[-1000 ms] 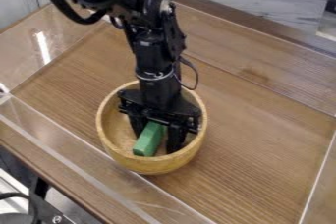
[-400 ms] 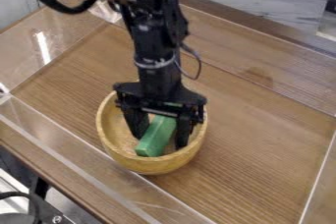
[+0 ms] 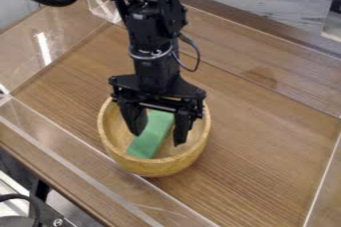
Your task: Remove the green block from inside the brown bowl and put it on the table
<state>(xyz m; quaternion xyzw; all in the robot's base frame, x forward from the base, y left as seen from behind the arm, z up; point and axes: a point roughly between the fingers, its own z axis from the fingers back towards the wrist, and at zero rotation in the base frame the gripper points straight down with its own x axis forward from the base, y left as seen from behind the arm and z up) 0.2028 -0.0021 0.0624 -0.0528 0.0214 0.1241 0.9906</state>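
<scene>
The bright green, flat rectangular block (image 3: 151, 134) is seen lying inside the round, light tan wooden bowl (image 3: 120, 154), its long axis tilted from the near-left floor up toward the far right. The black two-fingered tool (image 3: 160, 123) is held directly above it, pointing down, its jaws spread wide to either side of the block's upper end; nothing is gripped. Bare medium-brown wood-grain surface (image 3: 260, 121) is offered all round the bowl, most amply to the right, bounded by low clear acrylic walls (image 3: 80, 186).
</scene>
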